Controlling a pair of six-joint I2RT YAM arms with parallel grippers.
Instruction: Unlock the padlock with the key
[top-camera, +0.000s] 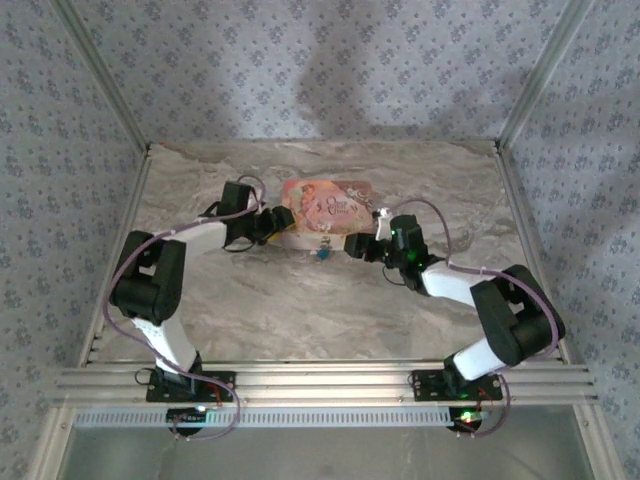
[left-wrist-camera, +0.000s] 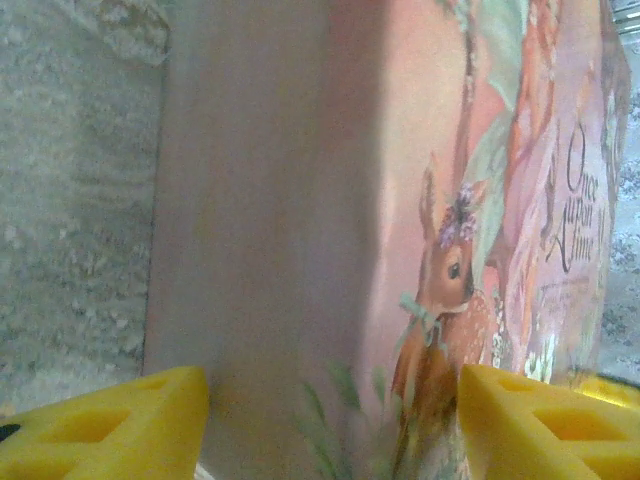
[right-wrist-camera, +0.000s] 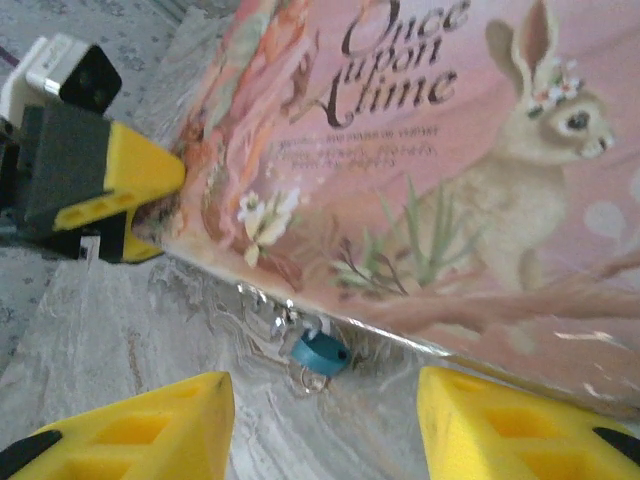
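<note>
A key with a teal head (right-wrist-camera: 320, 352) and a small ring sticks out of the padlock at the near edge of the pink picture box (right-wrist-camera: 430, 170). It is also a teal speck (top-camera: 323, 252) from above. Just left of it a tiny glinting metal piece (right-wrist-camera: 263, 310), seemingly the padlock, is tucked under the box's edge and blurred. My right gripper (right-wrist-camera: 325, 430) is open, its yellow fingers either side of the key and a little short of it. My left gripper (left-wrist-camera: 333, 430) is part shut around the box's left end (left-wrist-camera: 260, 220).
The pink box (top-camera: 325, 205) lies flat at the middle back of the marble table (top-camera: 300, 310). A left yellow finger (right-wrist-camera: 135, 175) touches the box's left corner. Patterned walls and metal posts close in the table on three sides.
</note>
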